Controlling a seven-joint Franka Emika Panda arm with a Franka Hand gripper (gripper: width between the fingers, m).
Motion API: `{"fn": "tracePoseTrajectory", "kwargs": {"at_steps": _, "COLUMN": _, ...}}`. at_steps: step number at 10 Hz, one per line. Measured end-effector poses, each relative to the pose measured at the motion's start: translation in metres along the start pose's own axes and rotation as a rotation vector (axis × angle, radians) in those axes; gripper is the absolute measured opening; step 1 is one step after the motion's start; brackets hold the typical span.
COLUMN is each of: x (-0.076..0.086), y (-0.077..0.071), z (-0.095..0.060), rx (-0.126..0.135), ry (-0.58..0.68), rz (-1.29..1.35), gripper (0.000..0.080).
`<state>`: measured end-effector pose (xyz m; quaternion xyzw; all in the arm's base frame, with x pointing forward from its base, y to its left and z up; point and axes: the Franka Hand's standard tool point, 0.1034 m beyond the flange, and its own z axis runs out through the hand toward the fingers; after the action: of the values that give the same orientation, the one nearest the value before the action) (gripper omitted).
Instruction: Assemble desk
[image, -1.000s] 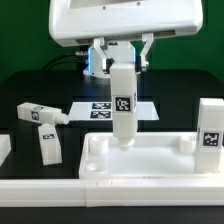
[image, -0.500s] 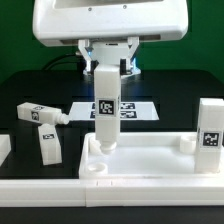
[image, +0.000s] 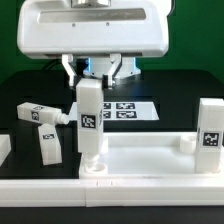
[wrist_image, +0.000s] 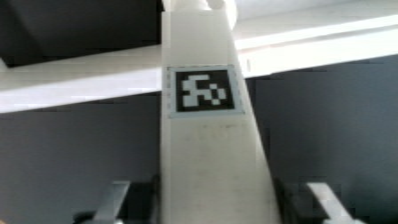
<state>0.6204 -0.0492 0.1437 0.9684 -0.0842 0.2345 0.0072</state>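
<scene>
No words or numbers are readable; only black-and-white tags (wrist_image: 203, 90) stand on each leg (image: 90, 140) and the marker board (image: 150, 112).

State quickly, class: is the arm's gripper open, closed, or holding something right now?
Gripper: closed on an upright desk leg, whose lower end is at a corner of the tabletop.

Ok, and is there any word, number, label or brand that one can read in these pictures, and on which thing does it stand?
Words, numbers, brands: none readable in either view.
The held leg: one black-and-white tag, a pattern only, no letters.
The upright leg at the exterior view's right: the same kind of tag.
The two lying legs: tags, too small to make out.
The marker board: several tags, no text.
</scene>
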Motion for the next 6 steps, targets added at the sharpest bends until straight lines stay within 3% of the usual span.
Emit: {"fn": "tracePoseTrajectory", "kwargs": {"at_steps": 6, "x": -0.0045, "y": -0.0074, "z": 0.0073, "rx": -0.001, "ry": 0.019, "rz": -0.015, "gripper": 0.0287}}
